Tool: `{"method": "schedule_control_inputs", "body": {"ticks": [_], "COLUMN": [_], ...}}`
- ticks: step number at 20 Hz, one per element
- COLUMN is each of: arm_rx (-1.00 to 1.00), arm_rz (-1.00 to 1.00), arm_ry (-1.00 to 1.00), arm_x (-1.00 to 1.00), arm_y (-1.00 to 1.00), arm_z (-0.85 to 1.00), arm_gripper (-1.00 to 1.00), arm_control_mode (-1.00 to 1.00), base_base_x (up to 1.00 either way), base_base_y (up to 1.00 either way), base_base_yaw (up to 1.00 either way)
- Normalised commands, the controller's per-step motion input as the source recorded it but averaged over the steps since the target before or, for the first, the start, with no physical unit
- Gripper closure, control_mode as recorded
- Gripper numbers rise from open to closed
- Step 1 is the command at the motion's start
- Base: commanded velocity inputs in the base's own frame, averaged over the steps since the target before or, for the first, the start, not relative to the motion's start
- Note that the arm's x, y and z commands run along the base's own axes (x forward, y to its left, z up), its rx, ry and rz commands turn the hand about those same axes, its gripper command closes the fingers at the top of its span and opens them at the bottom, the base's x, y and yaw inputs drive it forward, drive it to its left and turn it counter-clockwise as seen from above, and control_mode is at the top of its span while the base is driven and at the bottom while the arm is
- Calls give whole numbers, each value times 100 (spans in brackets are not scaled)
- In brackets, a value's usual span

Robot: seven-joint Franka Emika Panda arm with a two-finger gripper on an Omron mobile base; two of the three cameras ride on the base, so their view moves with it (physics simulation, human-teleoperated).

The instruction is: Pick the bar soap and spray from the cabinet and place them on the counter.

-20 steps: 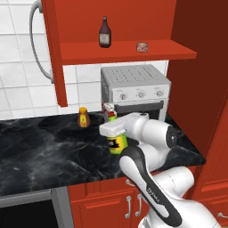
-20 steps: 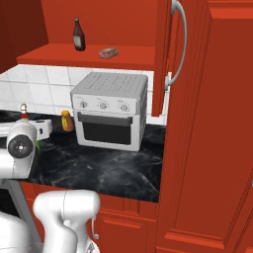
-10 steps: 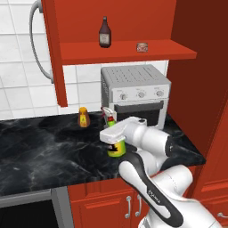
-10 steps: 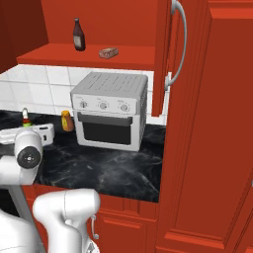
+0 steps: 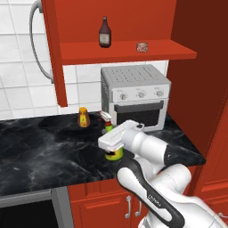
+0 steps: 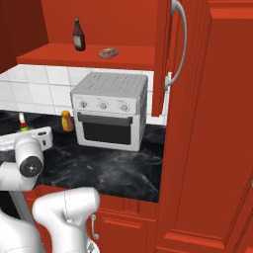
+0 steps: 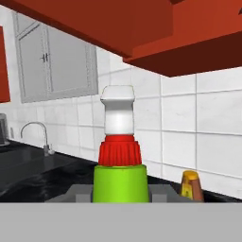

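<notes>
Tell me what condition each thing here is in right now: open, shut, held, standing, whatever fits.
Spray: upright, held in the gripper over the counter.
Gripper: shut on the spray.
Bar soap: lying on the cabinet shelf.
Brown bottle: upright on that shelf.
Cabinet: doors open.
Orange bottle: upright on the counter.
Toaster oven: door shut.

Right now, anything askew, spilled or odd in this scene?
Nothing stands out. The spray is upright in the gripper over the counter; the bar soap and brown bottle sit on the cabinet shelf. No spills.
</notes>
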Motion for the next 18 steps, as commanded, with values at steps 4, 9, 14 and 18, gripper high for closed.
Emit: {"method": "schedule_control_inputs", "body": {"ticks": [4,9,14,18], "arm_rx": [3,5,5,5], "arm_rz": [5,5,4,4], "arm_ry": [-12,-6,-6,-6], "arm_x": [1,1,9,21], "arm_y": [6,0,0,0], "arm_z": [-19,-20,-24,-16], "arm_gripper": [100,100,100,100], "arm_control_mode": [-100,-100,-100,-100], "base_base_x": [0,0,0,0], "base_base_y": [0,0,0,0], "base_base_yaw": [0,0,0,0]}}
